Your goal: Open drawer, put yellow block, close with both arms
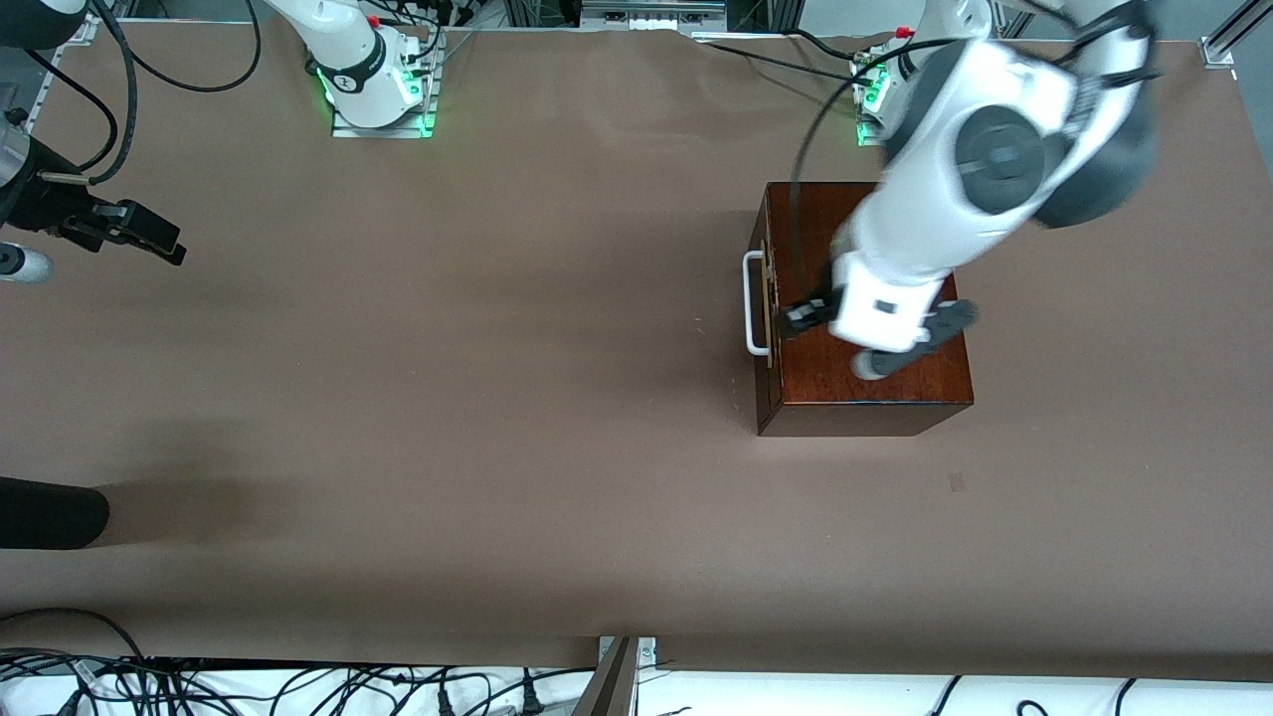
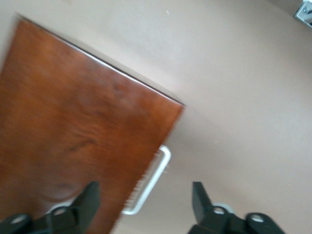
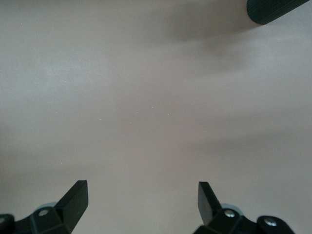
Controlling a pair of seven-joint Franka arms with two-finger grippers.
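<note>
One glossy dark mahogany wooden box (image 1: 863, 328) on the brown table (image 1: 477, 398), drawer (image 1: 764, 303) shut, left gripper (image 2: 145, 200) over it and right gripper (image 3: 142, 197) waiting, both jaws spread, nothing held.

Readable text: none in any view.
Box (image 1: 855, 378): glossy dark wood, no label, brand or number on its top or sides.
Drawer front (image 1: 764, 298): white loop handle only, nothing written on it.
Counter (image 1: 448, 398): plain brown sheet, no print or sign.
Arm bases (image 1: 378, 89): green lights at the counter's edge where the arms stand, and a dark band on the white shell with a mark too small to read.
Left arm (image 1: 935, 219): white shell with dark round joint cap, no lettering legible.
</note>
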